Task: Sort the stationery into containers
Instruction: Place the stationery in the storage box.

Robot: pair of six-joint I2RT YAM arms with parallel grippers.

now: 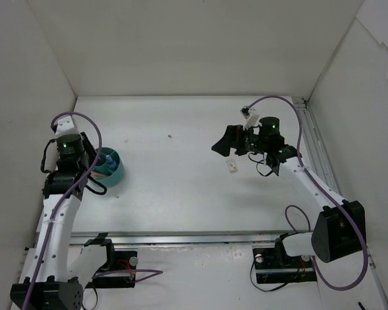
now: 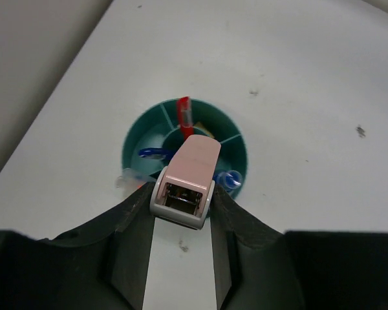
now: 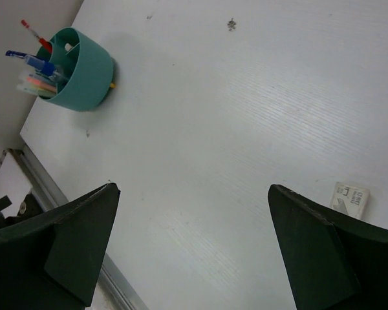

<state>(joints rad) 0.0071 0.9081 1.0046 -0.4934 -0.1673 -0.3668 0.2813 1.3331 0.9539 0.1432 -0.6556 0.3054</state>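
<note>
From where I stand, the white table point(image 1: 181, 200) has a round teal-green plastic cup with inner dividers point(image 2: 134, 132) on its left side, red and blue pens point(image 3: 27, 59) poking out of it. The left gripper point(image 2: 181, 208) is clamped on a pink rectangular block with a grey end point(image 2: 194, 158) (a small stapler, I'd guess). In the wrist view the block hangs over the cup's near side. Its long axis runs straight out along the fingers, pink end leading. It looks light and stiff, squeezed across its width near the grey end. The right gripper point(image 3: 194, 189) hangs spread wide and holds nothing, near a small flat white printed eraser point(image 3: 349, 197) lying well apart from the cup. That one looks light, faintly rubbery and low to the surface, so I'd pinch it across its narrow width. Seen from overhead, its long axis runs roughly toward the back wall.
</note>
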